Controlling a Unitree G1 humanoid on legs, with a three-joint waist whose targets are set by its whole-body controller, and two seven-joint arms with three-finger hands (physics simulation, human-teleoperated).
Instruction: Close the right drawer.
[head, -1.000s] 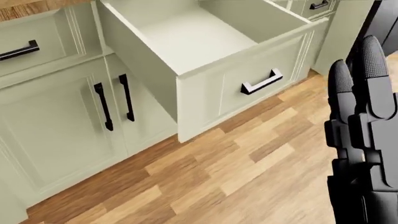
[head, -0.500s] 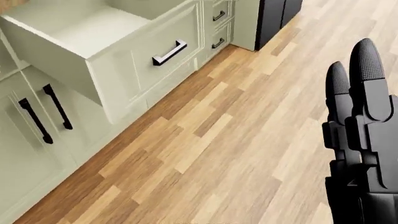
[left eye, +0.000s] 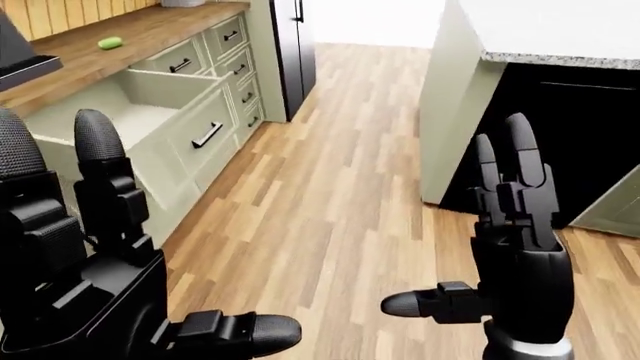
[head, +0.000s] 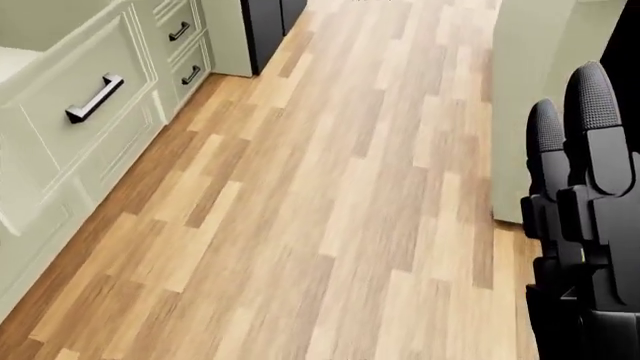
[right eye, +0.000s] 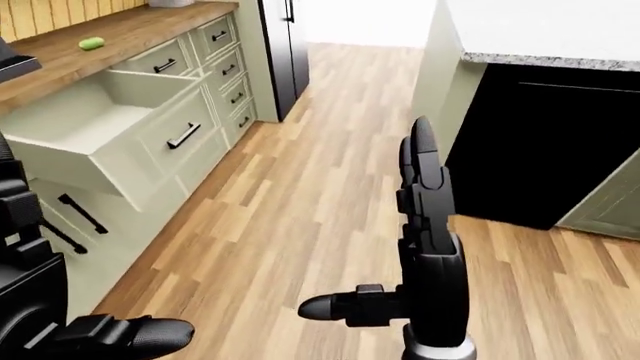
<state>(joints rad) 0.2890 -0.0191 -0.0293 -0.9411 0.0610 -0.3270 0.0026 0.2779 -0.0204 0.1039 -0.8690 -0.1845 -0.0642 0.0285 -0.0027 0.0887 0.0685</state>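
Observation:
The right drawer (right eye: 110, 120) is pale green and stands pulled out from the cabinet run at the left of both eye views; its inside looks empty. A black bar handle (right eye: 181, 136) sits on its front, which also shows at the head view's left edge (head: 93, 98). My left hand (left eye: 170, 240) is raised at the bottom left, fingers spread, open and holding nothing. Over the wood floor my right hand (left eye: 455, 217) stands upright, open, thumb pointing left. Both hands are well apart from the drawer.
A wooden countertop (left eye: 150, 34) carries a small green object (left eye: 110, 43). Closed drawers (left eye: 240, 67) and a tall black unit (left eye: 295, 45) follow farther along. An island with a speckled top (left eye: 540, 30) and a dark side (left eye: 590, 142) stands at right. Wood floor (left eye: 330, 172) runs between.
The camera has swung to the right: the open drawer slid from the head view's top middle to its left edge, and more floor shows. My right hand keeps its place at the right edge.

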